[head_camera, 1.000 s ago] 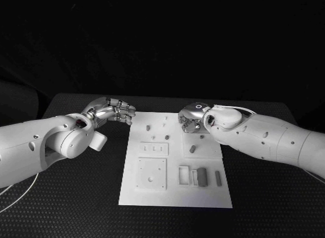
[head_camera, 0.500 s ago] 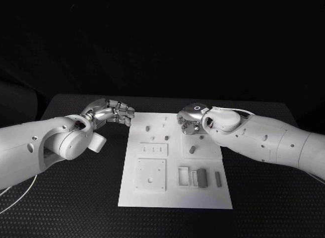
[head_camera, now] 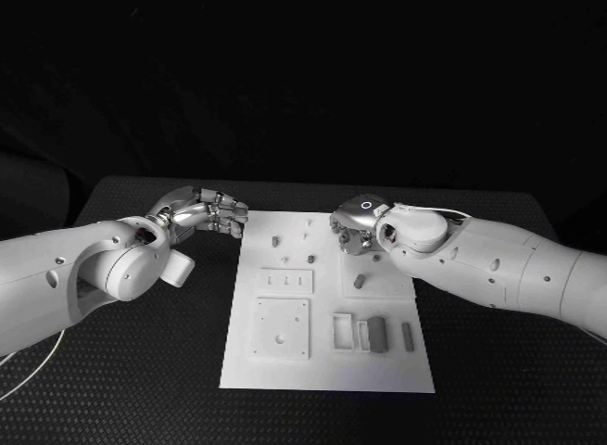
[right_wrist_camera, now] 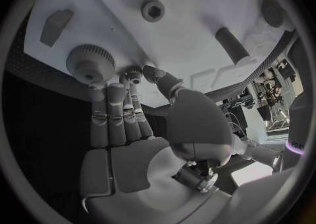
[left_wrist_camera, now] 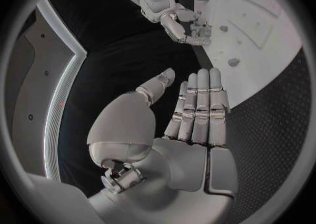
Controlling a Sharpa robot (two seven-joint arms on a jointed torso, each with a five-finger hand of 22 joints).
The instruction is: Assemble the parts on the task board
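Observation:
The white task board (head_camera: 323,357) lies in the middle of the black table. Small grey parts sit on its far half, among them a peg (head_camera: 360,277) and a small stud (head_camera: 274,239). My right hand (head_camera: 357,227) hovers over the board's far right corner. Its fingers (right_wrist_camera: 108,113) are stretched out with the tips beside a toothed gear (right_wrist_camera: 91,61), and it holds nothing. A hex nut (right_wrist_camera: 152,9) and a dark cylinder (right_wrist_camera: 231,45) lie beyond. My left hand (head_camera: 203,211) hangs just off the board's far left corner. Its fingers (left_wrist_camera: 200,108) are straight and empty.
Nearer on the board are a slotted plate (head_camera: 287,278), a square plate (head_camera: 284,324) and open rectangular trays (head_camera: 377,331). Black textured table (head_camera: 130,371) surrounds the board on both sides. My right hand (left_wrist_camera: 181,21) also appears at the board's edge (left_wrist_camera: 263,34) in the left wrist view.
My left hand has hardly moved beside the board's corner. My right hand has hardly moved over the far right parts.

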